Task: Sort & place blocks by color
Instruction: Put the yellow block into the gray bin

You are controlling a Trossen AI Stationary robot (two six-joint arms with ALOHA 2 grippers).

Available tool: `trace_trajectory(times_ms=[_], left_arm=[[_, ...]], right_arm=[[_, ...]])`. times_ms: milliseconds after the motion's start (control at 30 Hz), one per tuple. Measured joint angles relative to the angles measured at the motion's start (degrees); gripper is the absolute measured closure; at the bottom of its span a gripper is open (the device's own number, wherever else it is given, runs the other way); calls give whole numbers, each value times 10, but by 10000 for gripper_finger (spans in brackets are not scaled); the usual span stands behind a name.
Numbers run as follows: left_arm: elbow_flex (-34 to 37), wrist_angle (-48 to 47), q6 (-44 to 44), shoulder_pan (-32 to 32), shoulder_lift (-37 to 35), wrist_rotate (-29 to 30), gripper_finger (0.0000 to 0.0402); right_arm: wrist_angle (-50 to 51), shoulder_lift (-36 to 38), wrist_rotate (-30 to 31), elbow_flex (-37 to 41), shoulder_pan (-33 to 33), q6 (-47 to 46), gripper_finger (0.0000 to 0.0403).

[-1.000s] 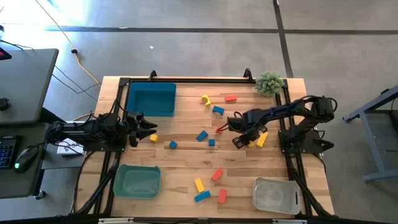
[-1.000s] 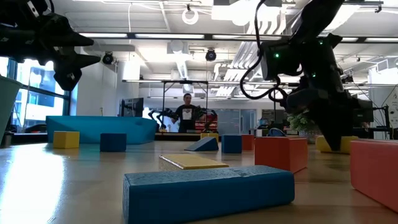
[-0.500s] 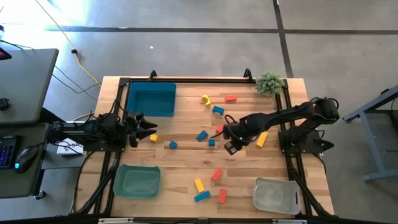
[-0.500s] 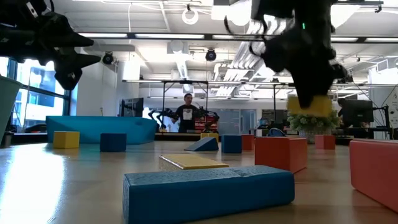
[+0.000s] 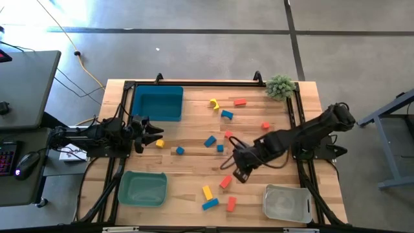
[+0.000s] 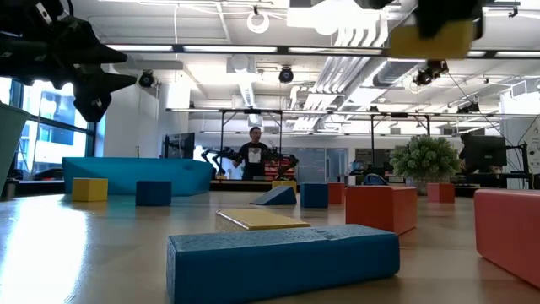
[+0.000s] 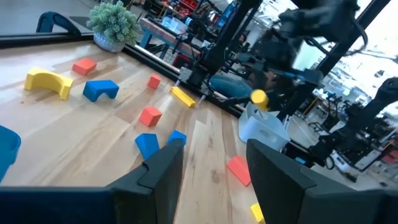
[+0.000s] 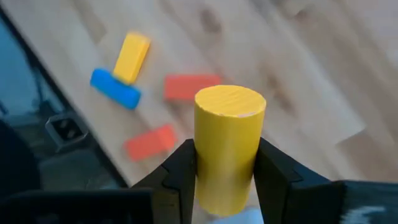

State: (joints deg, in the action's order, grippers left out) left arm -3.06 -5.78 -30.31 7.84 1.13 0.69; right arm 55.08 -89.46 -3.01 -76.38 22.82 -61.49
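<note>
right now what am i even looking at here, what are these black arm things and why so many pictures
These are two robot arms at a wooden table, sorting coloured blocks into bins. The pictures show one moment from four cameras: one overhead, one at tabletop level, and one on each arm's wrist.

From above, the left gripper waits open at the table's left edge, holding nothing. The right gripper reaches over the middle; its wrist camera shows its fingers clamped on a yellow cylinder.

Red, blue and yellow blocks lie scattered on the wood, for example a blue bar near the front. There is a blue bin, a green bin, a clear bin and a small plant at a back corner.
</note>
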Motion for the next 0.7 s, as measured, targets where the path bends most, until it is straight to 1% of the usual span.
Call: trace_trajectory(times_ms=[100,233,367,533,700], left_arm=[[0,0,-9,0,0,0,236],[0,0,-14,0,0,0,236],[0,0,-43,0,0,0,236],[0,0,-57,0,0,0,236],[0,0,-66,0,0,2,236]], right_arm=[[0,0,-22,0,34,-29,302],[0,0,-26,0,87,-83,302],[0,0,-31,0,145,-145,302],[15,0,-30,0,217,-248,302],[52,0,-9,0,284,-373,302]])
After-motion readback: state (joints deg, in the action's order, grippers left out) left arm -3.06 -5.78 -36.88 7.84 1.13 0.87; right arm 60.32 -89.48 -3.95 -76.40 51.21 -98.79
